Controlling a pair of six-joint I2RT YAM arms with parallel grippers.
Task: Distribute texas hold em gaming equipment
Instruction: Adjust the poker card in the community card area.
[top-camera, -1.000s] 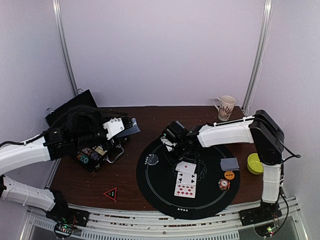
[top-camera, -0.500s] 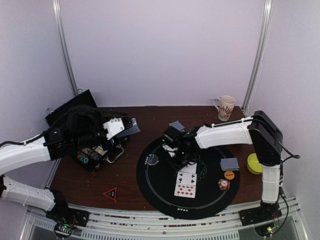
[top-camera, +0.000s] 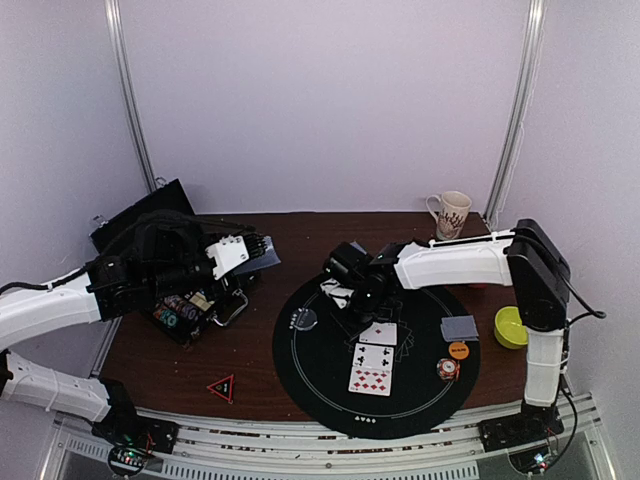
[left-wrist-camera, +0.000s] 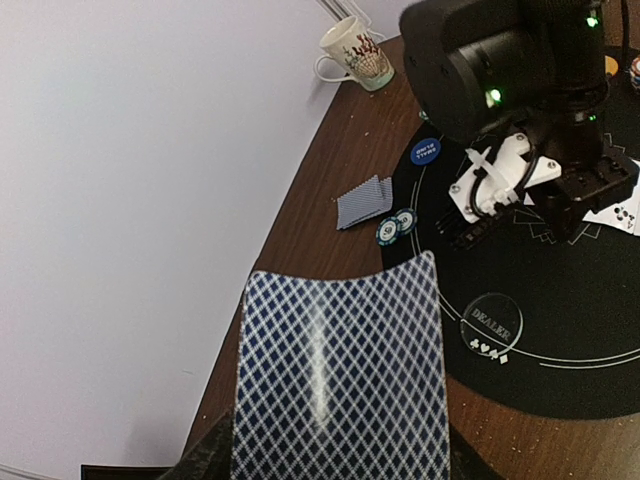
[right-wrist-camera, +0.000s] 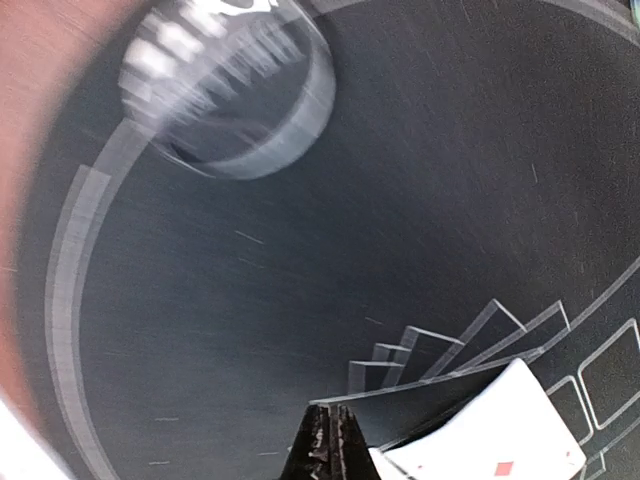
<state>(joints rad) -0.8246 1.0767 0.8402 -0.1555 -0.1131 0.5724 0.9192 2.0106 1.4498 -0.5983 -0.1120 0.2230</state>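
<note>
A: At the far rim of the round black felt mat (left-wrist-camera: 570, 290), only the left wrist view shows a fan of face-down cards (left-wrist-camera: 363, 200), two stripe-edged chips (left-wrist-camera: 397, 225) and a blue round button (left-wrist-camera: 427, 150). From above, the right arm covers them.
B: Surroundings?
A: Pale lilac walls, brown wooden bench (top-camera: 250, 360).
B: End effectors?
A: The left end effector (top-camera: 255, 250), fingers partway apart, grips a blue diamond-backed playing card (left-wrist-camera: 340, 380). The right end effector (right-wrist-camera: 330, 440) is pinched together on nothing, its tips just beside a white diamond-suit card (right-wrist-camera: 500, 440).

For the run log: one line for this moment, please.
left gripper: holding blue lattice-backed playing card | right gripper: shut, beside white face-up diamond card
</note>
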